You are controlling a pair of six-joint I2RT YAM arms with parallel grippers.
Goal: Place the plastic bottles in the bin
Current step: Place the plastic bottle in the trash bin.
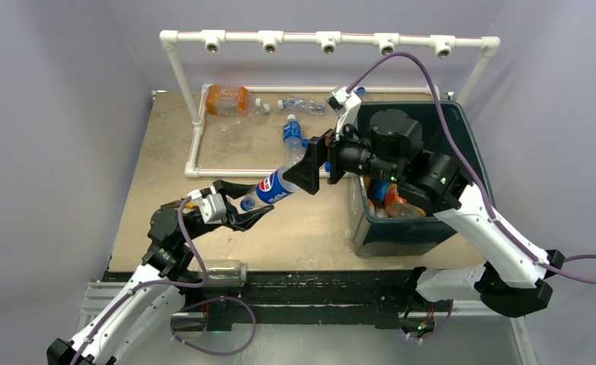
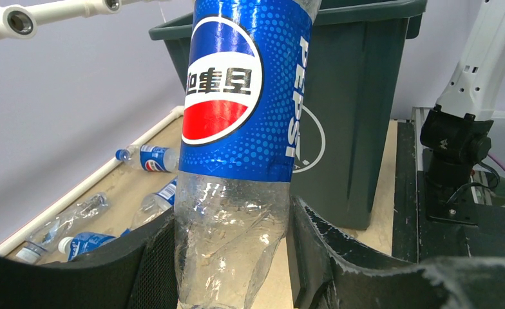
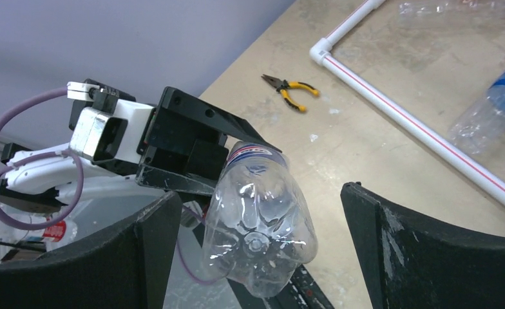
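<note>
**Pepsi bottle gripped by the left arm, its base inside the open right end effector**

The left end effector [image 1: 255, 202] is closed on the neck end of the Pepsi bottle [image 1: 274, 188]. The bottle is held clear of the surface [image 1: 166, 175], and its base points toward the bin [image 1: 401, 232]. The cap is visible in the top external view. In the left wrist view the lower edge of the frame cuts off the bottle's crumpled clear neck end.

The right end effector [image 3: 260, 196] stands wide. Its fingers [image 3: 153, 257] lie on either side of the bottle's base, with a visible gap on each side and no contact.

The bin stands at the right of the surface. The right arm covers most of its opening, so only a few bottles [image 1: 390, 199] show inside, and they cannot be counted. In the left wrist view the held bottle partly hides the bin's white logo.

Loose bottles [image 1: 291, 131] lie inside the white pipe frame [image 1: 194, 144] at the far side. The clear ones blend into the surface, so their number is uncertain. One clear bottle [image 1: 223, 272] lies at the near edge, beside the left arm.

Yellow-handled pliers [image 3: 290, 89] lie on the surface outside the frame. They show fully only in the right wrist view.
</note>
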